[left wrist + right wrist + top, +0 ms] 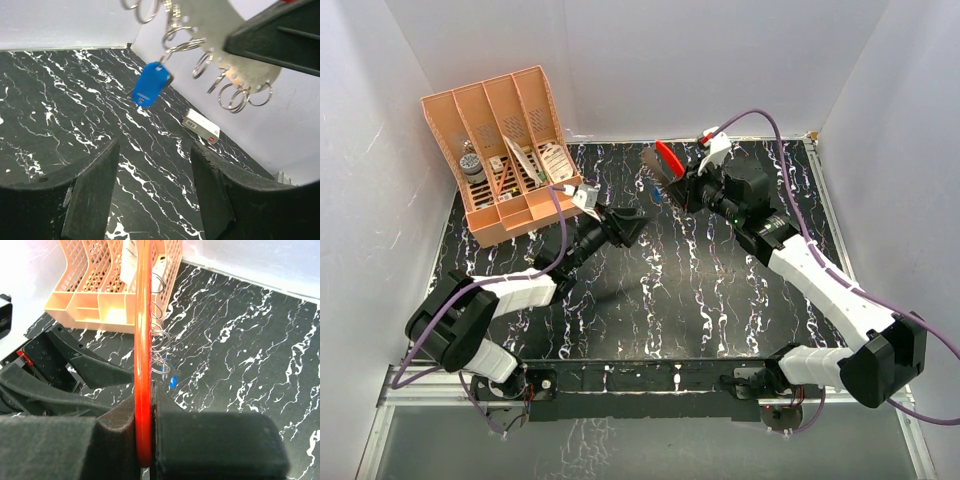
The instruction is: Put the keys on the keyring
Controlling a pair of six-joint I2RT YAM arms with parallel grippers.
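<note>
Right tool (145, 440) clamps the keyring (141, 340), blue key (150, 85) apparently hanging from it; left tool (155, 185) open, empty, nearby.

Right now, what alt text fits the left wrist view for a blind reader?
A blue-headed key hangs from the pale, perforated metal side of the keyring, which also carries several small bare rings. Below, the left gripper shows two black fingers standing apart with nothing between them, above a black marbled table with a small white box.
</note>
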